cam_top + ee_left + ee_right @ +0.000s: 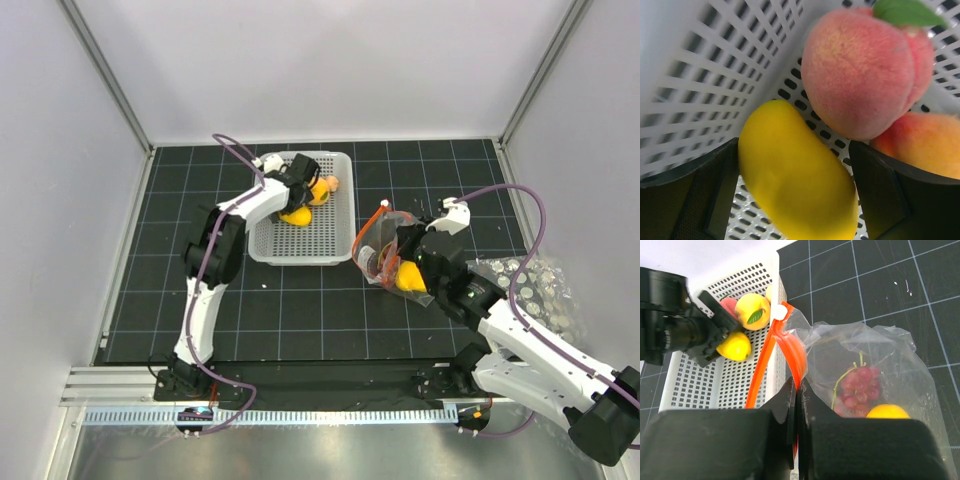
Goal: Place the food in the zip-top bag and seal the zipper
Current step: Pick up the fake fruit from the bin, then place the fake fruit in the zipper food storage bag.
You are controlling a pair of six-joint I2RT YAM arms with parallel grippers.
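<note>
The white perforated basket [300, 245] holds a yellow fruit [795, 185], a pink-red peach [860, 75] and an orange-yellow fruit [925, 145]. My left gripper [795, 200] reaches into the basket, its jaws open wide on either side of the yellow fruit, which lies on the basket floor. The clear zip-top bag [880, 350] lies right of the basket with its mouth open. Inside it are dark red grapes [860, 387] and a yellow-orange piece [887, 412]. My right gripper [799, 390] is shut on the red-orange zipper [795, 352] at the bag's mouth.
A clear plastic sheet with white dots [535, 290] lies at the right, beside my right arm. The basket's wall [700, 75] rises close on the left of my left gripper. The mat is black with a grid, and grey walls enclose it.
</note>
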